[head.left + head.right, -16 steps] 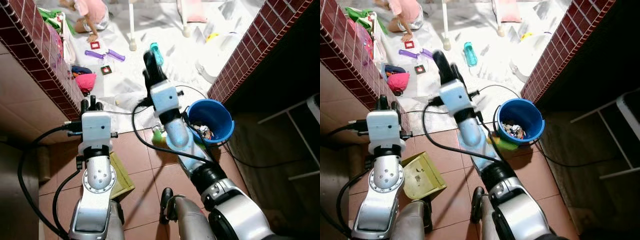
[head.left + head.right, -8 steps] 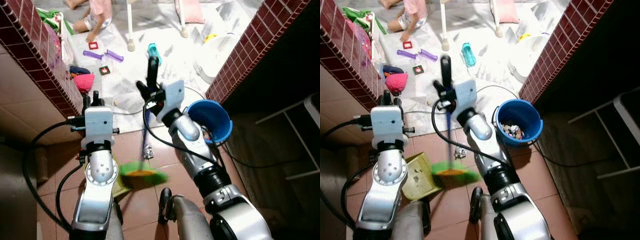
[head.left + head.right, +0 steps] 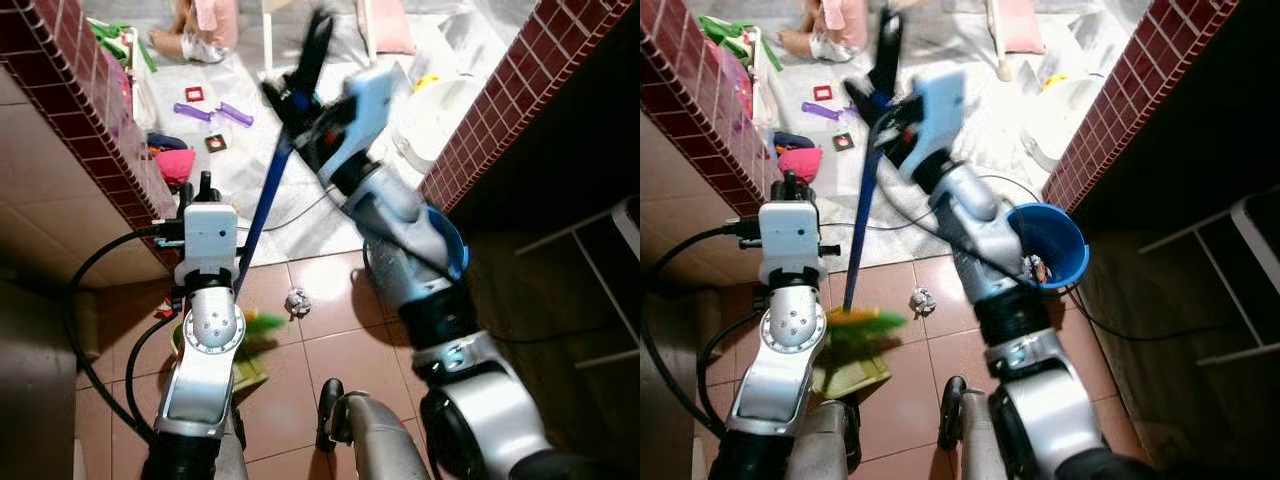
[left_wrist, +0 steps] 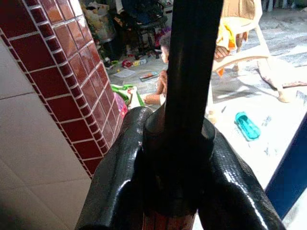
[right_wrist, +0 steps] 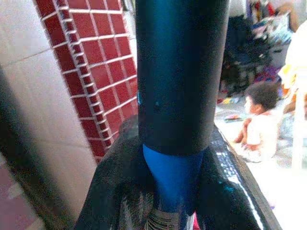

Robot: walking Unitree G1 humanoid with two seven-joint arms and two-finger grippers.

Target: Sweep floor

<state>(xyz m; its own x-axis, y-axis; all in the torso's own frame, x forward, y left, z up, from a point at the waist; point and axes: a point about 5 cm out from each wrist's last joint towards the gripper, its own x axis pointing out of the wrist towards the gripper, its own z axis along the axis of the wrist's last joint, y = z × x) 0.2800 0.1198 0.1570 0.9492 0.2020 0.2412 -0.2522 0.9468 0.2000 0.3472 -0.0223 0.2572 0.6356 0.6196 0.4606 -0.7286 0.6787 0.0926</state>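
Right pincer point(image 5: 172, 191) clamping blue broom point(image 3: 862, 220), crumpled paper point(image 3: 923, 300) on floor

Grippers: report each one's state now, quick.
Left gripper: shut on the dustpan handle.
Right gripper: shut on the broom handle.

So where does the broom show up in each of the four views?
Left eye: the broom slants from upper centre down to its green bristles at lower left.
Right eye: blue stick at upper left of centre, bristles beside the dustpan.
Left wrist: a blue strip at the lower right edge.
Right wrist: the stick runs up the middle, clamped in the right pincer.
Shared landmark: the red tiled wall.
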